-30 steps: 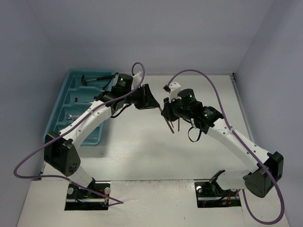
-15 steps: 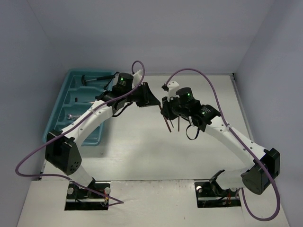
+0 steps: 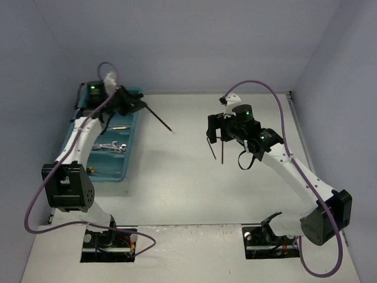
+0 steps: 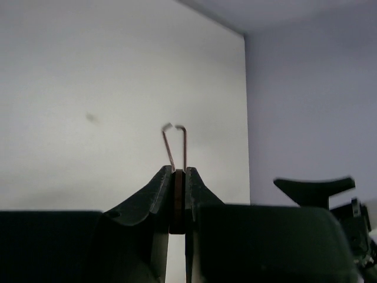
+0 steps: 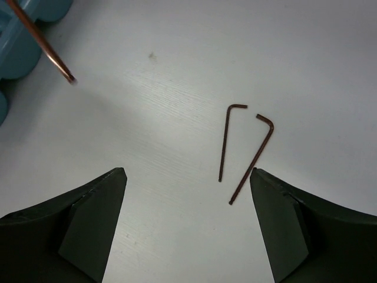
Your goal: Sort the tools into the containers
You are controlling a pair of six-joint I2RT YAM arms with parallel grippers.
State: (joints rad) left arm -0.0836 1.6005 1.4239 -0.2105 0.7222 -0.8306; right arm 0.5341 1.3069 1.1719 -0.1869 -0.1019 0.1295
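White arms (image 3: 300,177) have black joints (image 3: 69,190), purple cables (image 3: 254,82).

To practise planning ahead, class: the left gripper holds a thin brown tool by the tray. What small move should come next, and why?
Probably draw the left gripper further over the tray and lower it before opening: it is shut on the thin tool, whose tip juts out past the tray's edge over the table.

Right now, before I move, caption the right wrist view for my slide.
Open right gripper above two thin reddish-brown L-shaped tools lying on the white table, teal-blue plastic tray corner upper left.
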